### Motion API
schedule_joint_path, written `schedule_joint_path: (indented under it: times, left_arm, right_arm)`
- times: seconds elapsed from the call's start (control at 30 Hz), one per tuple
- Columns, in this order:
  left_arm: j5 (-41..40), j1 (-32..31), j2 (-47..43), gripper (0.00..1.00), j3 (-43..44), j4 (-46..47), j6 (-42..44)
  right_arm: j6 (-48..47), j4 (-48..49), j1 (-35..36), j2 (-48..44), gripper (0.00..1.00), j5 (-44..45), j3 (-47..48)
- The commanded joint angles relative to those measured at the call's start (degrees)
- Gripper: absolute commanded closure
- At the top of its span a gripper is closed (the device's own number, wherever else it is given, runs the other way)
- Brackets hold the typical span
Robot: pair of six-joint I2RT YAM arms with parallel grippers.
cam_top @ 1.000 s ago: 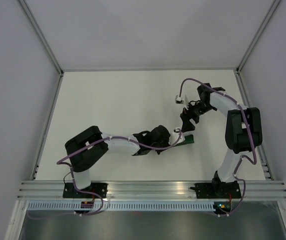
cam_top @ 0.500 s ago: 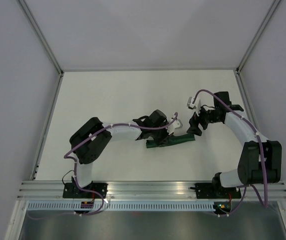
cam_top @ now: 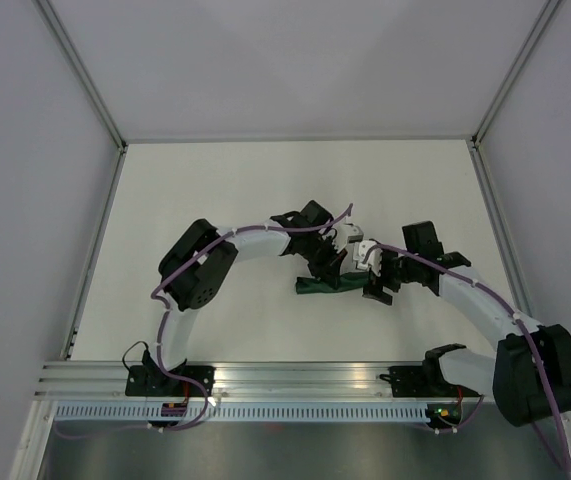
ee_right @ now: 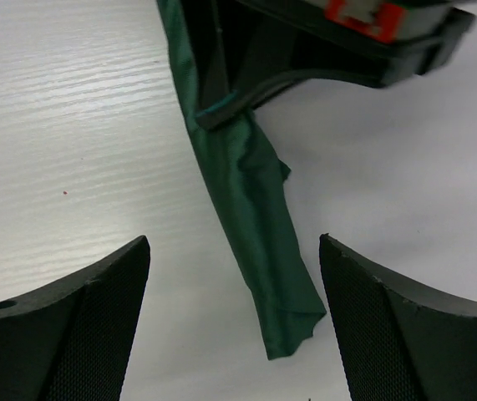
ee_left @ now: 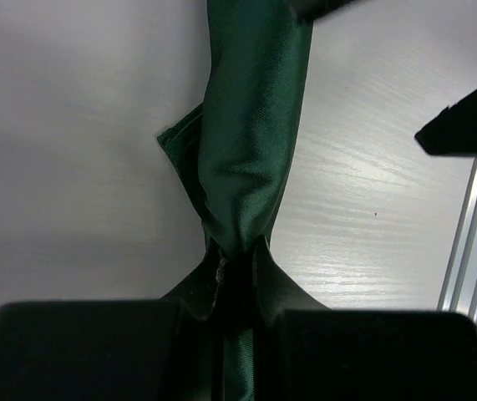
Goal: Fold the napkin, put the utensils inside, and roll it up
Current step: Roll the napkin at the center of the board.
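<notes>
While the left gripper [ee_left: 236, 255] pinches the napkin [ee_left: 251, 125] near its middle, the right gripper [ee_right: 231, 292] hangs spread over one free end. The cloth lies bunched on the table [cam_top: 215, 190], right of centre. Rolling seems in hand; next, the right should close on that end. Since a second ago, the right arm has swung nearer and the napkin has shifted left.

A white table [cam_top: 225, 190] is lying under everything, with grey walls [cam_top: 295, 60] standing around it from 9 through 12 to 3 o'clock. A ribbed metal rail [cam_top: 295, 377] is running along its 6 o'clock edge.
</notes>
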Motion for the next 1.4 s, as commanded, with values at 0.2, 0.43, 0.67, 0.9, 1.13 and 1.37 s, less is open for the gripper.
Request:
schedule_joint_path:
  times: [0.2,0.43,0.67,0.9,1.13,1.37]
  left_arm:
    - [5.43,1.37,8.8,0.89,3.39,-15.17,-0.29]
    - [7.54,1.72,10.11,0.88,4.62,-16.67,-0.2]
    - [8.77,2.25,10.91,0.77,5.68,-18.07,0.15]
    - [9.04,2.68,11.43,0.66,7.08,-18.6,0.15]
    - [8.42,3.91,10.56,0.59,9.02,-17.81,-2.31]
    - [9.3,6.55,6.43,0.58,10.25,-14.39,-7.22]
  right_arm:
    - [-1.31,12.84,10.65,-0.73,0.13,9.9,-5.06]
    - [-0.69,15.74,18.21,2.69,0.13,15.09,-5.5]
    - [0.62,16.8,23.66,7.69,0.24,18.52,-5.5]
    - [1.06,15.92,24.2,9.11,0.39,19.05,-5.24]
    - [2.03,12.76,24.2,10.78,0.57,18.96,-3.31]
    - [4.75,10.12,24.2,13.68,0.62,18.34,-1.2]
